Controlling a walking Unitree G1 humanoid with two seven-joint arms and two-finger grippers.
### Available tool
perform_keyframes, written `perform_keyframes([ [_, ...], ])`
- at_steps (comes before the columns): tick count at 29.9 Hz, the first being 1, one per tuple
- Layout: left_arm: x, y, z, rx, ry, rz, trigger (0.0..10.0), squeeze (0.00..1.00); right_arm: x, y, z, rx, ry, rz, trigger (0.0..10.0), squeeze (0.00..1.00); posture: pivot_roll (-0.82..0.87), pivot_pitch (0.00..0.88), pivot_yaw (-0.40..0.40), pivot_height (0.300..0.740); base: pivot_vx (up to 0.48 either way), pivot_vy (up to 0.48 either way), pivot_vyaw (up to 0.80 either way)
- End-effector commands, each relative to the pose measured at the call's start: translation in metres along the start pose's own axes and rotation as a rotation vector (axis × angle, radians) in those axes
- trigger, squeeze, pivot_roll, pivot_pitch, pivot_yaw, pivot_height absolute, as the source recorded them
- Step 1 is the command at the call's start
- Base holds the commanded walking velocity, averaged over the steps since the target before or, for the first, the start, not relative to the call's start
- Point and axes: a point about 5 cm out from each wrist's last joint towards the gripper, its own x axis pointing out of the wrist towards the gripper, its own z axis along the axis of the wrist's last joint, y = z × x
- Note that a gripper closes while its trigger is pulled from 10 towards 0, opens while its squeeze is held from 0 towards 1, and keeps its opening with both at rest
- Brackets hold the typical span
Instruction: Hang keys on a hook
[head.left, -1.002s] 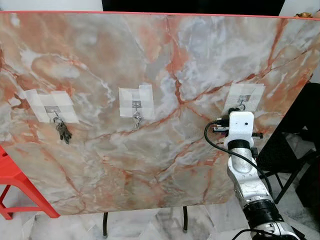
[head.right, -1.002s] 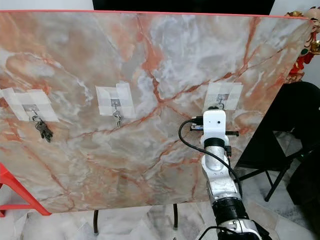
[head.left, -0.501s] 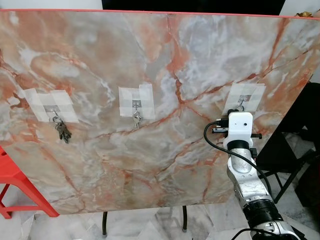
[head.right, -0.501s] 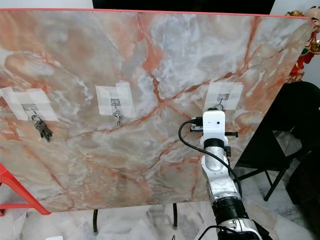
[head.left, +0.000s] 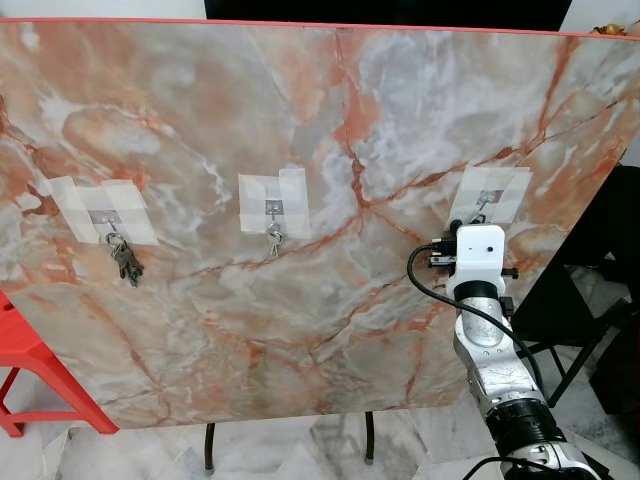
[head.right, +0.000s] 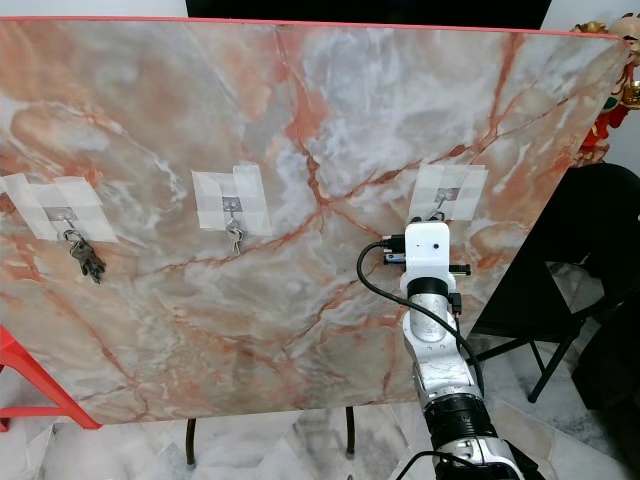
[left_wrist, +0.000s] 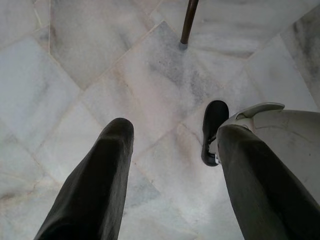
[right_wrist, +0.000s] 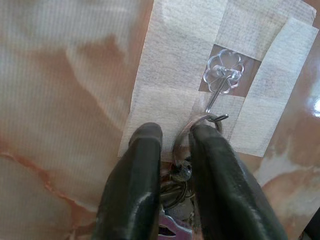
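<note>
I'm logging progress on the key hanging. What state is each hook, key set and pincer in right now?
Left hook: holds a hanging key bunch.
Middle hook: holds a small key.
Right hook: key ring at its tip, whether it is hung cannot be told.
Right pincer: raised at the right hook, fingers parted at the key ring.
Left pincer: hanging idle over the floor, open.
</note>
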Motion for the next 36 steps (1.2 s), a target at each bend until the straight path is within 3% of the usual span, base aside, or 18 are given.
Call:
perform_keyframes([
  [1,-0.001,-0.001,-0.005,0.008,0.02,-0.009,10.0,0.0,0.0,-0.001,0.0,0.005,0.004,0.0,10.0,0.56,0.11,0.0,-0.072,0.729,0.0,0.0,0.0],
  [4,-0.001,-0.004,-0.004,0.01,0.021,-0.013,10.0,0.0,-0.002,-0.002,0.0,0.009,-0.001,0.001,10.0,0.54,0.11,0.0,-0.072,0.729,0.0,0.0,0.0],
  [6,0.0,-0.007,-0.003,0.011,0.02,-0.016,10.0,0.0,-0.006,-0.002,0.0,0.019,-0.017,0.011,10.0,0.43,0.11,0.0,-0.072,0.729,0.0,0.0,0.0],
  [7,0.0,-0.008,-0.003,0.012,0.02,-0.017,10.0,0.0,-0.008,-0.002,0.0,0.022,-0.022,0.017,10.0,0.18,0.11,0.0,-0.072,0.729,0.0,0.0,0.0],
  [8,0.0,-0.008,-0.003,0.012,0.02,-0.017,10.0,0.0,-0.009,-0.002,0.0,0.023,-0.024,0.021,10.0,0.18,0.11,0.0,-0.072,0.729,0.0,0.0,0.0],
  [9,0.0,-0.008,-0.002,0.014,0.02,-0.018,10.0,0.0,-0.013,-0.003,-0.002,0.022,-0.028,0.027,10.0,0.0,0.1,0.0,-0.069,0.729,0.0,0.0,0.0],
  [16,0.0,-0.009,-0.002,0.015,0.018,-0.018,10.0,0.0,-0.028,-0.007,-0.012,0.05,0.003,0.039,10.0,0.0,0.1,0.0,-0.071,0.729,0.0,0.0,0.0],
  [17,0.0,-0.009,-0.002,0.015,0.018,-0.018,10.0,0.0,-0.036,-0.012,-0.025,0.102,0.078,0.019,10.0,0.0,0.1,0.0,-0.074,0.729,0.0,0.0,0.0],
  [20,0.0,-0.009,-0.002,0.012,0.016,-0.016,10.0,0.0,-0.05,-0.022,-0.047,0.125,0.189,0.001,10.0,0.0,0.11,0.0,-0.083,0.729,0.0,0.0,0.0],
  [21,0.0,-0.009,-0.001,0.01,0.015,-0.015,10.0,0.0,-0.057,-0.028,-0.061,0.143,0.271,-0.001,10.0,0.0,0.1,0.0,-0.082,0.729,0.0,0.0,0.0],
  [22,0.0,-0.009,-0.001,0.01,0.015,-0.015,10.0,0.0,-0.057,-0.028,-0.061,0.143,0.271,-0.001,10.0,0.0,0.1,0.0,-0.082,0.729,0.0,0.0,0.0],
  [26,0.001,-0.009,0.0,0.023,0.014,-0.02,10.0,0.0,-0.087,-0.048,-0.116,0.202,0.549,-0.073,10.0,0.0,0.07,0.0,-0.065,0.729,0.0,0.0,0.0],
  [27,0.001,-0.01,0.001,0.029,0.013,-0.022,10.0,0.0,-0.101,-0.05,-0.136,0.216,0.651,-0.08,10.0,0.0,0.06,0.0,-0.06,0.729,0.0,0.0,0.0],
  [28,0.001,-0.01,0.001,0.029,0.013,-0.022,10.0,0.0,-0.101,-0.05,-0.136,0.216,0.651,-0.08,10.0,0.0,0.06,0.0,-0.06,0.729,0.0,0.0,0.0],
  [30,0.002,-0.012,0.004,0.051,0.005,-0.032,10.0,0.0,-0.132,-0.049,-0.167,0.175,0.831,-0.074,10.0,0.0,0.06,0.0,-0.062,0.729,0.0,0.0,0.0],
  [33,0.003,-0.014,0.007,0.083,-0.002,-0.043,10.0,0.0,-0.167,-0.037,-0.188,0.1,1.004,0.025,10.0,0.0,0.05,0.0,-0.059,0.729,0.0,0.0,0.0],
  [35,0.003,-0.015,0.009,0.142,-0.004,-0.066,10.0,0.0,-0.179,-0.029,-0.194,0.065,1.043,0.089,10.0,0.0,0.08,0.0,-0.072,0.729,0.0,0.0,0.0],
  [36,0.004,-0.017,0.011,0.214,-0.009,-0.096,10.0,0.0,-0.186,-0.027,-0.197,0.079,1.076,0.087,10.0,0.0,0.09,0.0,-0.075,0.729,0.0,0.0,0.0],
])
